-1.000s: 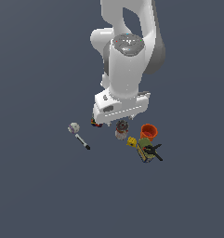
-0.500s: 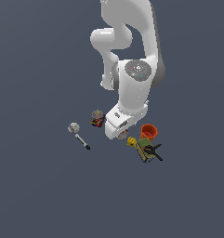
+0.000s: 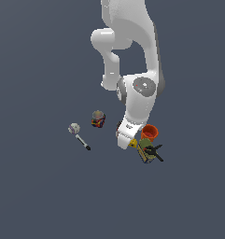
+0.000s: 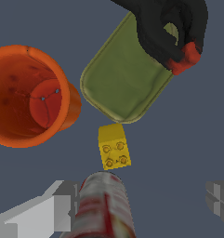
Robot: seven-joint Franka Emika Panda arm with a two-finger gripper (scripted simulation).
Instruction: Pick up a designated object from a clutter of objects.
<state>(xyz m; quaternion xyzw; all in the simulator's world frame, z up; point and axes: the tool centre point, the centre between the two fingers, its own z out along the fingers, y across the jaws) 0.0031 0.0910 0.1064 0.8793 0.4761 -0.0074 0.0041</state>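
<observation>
The designated object is a small yellow studded block, lying between the red-and-white can and the green-yellow box. In the exterior view this yellow piece peeks out at the lower edge of my gripper. In the wrist view my gripper is open, with its grey fingers far apart. The red-and-white can shows between them, close to one finger. The yellow piece lies just beyond the can, untouched.
A black clamp with red tips sits on the box. To the exterior view's left stand a multicoloured can, a white ball and a black-tipped stick. The orange cup stands close to the box.
The arm has lowered the hand and shifted it toward the exterior view's right, down beside the cup and yellow piece. The multicoloured can, covered before, now shows. No object has moved.
</observation>
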